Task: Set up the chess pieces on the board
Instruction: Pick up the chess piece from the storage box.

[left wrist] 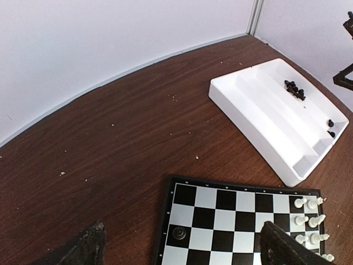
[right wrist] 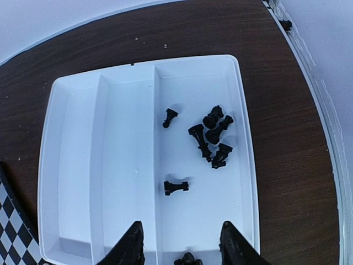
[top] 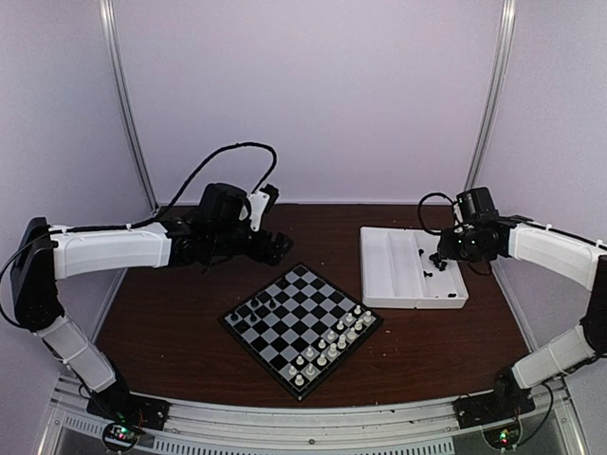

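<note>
Dark, rough-looking fingertips [left wrist: 91, 245] of the left end effector [left wrist: 182, 227] frame the bottom of its wrist view. They are spread wide and hold nothing. It hangs over the far left corner of the board [top: 285, 322], where a single black piece [left wrist: 179, 232] stands on a dark square. The board is a flat square of black and pale grey checks in a thin black frame. It lies cornerwise on the dark, wood-grained table [top: 171, 322]. A few black pieces stand along its left edge, and white chessmen [top: 332, 346] fill two rows along its right edge.

Further right is a white moulded tray [right wrist: 71, 165] with rounded corners and long compartments. Its left compartments look bare (glossy plastic). The black chessmen [right wrist: 212, 135] are all in the rightmost one: a loose cluster, one apart and one lying on its side. The right end effector [right wrist: 183, 243] hovers over that compartment with its fingers partly apart. Another black piece sits between them, touching neither.
</note>
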`<state>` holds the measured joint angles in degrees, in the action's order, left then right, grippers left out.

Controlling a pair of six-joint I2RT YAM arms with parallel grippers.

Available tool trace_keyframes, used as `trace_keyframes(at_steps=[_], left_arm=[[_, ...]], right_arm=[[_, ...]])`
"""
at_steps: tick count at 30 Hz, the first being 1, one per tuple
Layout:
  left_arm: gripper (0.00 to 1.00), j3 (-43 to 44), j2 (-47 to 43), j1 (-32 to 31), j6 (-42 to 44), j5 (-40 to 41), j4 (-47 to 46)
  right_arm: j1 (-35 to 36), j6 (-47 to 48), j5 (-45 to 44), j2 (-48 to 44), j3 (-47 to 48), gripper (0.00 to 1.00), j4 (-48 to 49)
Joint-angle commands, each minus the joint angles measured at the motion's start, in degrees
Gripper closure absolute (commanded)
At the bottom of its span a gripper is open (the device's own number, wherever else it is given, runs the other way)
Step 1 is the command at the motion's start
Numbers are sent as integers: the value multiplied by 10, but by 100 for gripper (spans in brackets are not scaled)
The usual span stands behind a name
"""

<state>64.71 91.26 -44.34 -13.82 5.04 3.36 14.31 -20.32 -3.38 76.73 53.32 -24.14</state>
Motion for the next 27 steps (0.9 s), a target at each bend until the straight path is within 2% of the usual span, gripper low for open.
trace_keyframes(at_steps=[1, 8, 11, 15, 17, 18, 23, 27], left_arm=[[3, -11, -26, 3, -1, -12, -2], [4, -34, -57, 3, 5, 0, -14], [4, -35, -61, 3, 4, 0, -18], [4, -34, -61, 3, 4, -1, -19], [4, -30, -62, 3, 5, -2, -16], [4, -27, -63, 3, 5, -2, -11], [4, -31, -79, 3, 11, 0, -14], [4, -34, -83, 3, 12, -4, -15]], right_arm=[[-37, -4, 26, 49, 32, 56, -35], [-66, -90, 80, 123, 54, 60, -4], [-65, -186, 98, 149, 54, 54, 21], [-62, -319, 86, 171, 37, 57, 53], [-62, -390, 58, 182, 44, 75, 31], [-61, -417, 42, 188, 54, 80, -3], [-55, -494, -1, 212, 108, 73, -83], [-48, -528, -9, 240, 137, 69, -103]])
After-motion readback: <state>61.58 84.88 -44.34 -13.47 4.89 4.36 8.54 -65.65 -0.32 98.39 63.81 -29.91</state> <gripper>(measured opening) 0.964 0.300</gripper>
